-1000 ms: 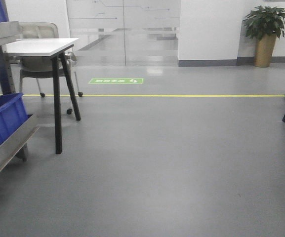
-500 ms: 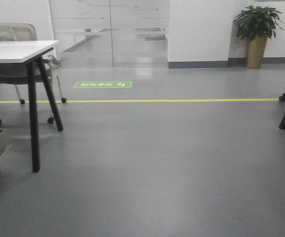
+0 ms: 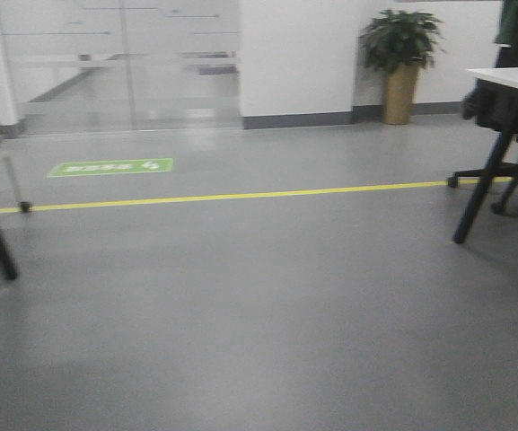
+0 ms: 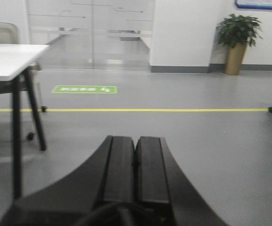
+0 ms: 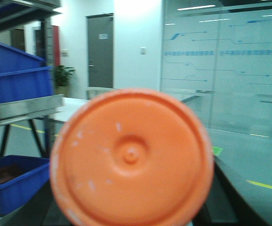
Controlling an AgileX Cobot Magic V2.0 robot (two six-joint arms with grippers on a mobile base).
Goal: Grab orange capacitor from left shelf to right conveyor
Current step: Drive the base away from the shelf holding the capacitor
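Observation:
The orange capacitor point(image 5: 132, 157) fills the right wrist view end-on, its flat round face with a small central dimple toward the camera. My right gripper point(image 5: 132, 207) is shut on it; only dark finger edges point(image 5: 227, 188) show beside it. The left shelf's steel lip point(image 5: 25, 109) is at the left of that view, under blue bins. My left gripper point(image 4: 136, 141) is shut and empty, its pads pressed together above the grey floor. The right conveyor is out of view. Neither gripper appears in the front view.
Blue bins point(image 5: 13, 75) sit on the shelf, and another point(image 5: 11, 181) sits lower down. A white table point(image 4: 11, 59) stands to the left. A dark-legged table point(image 3: 510, 85) and chair base stand at right. A yellow floor line point(image 3: 241, 195), a potted plant point(image 3: 400, 63) and a glass wall lie ahead.
The front view has swung to the right: the white table, chair and blue bin slid out at the left, and the dark-legged table came in at the right.

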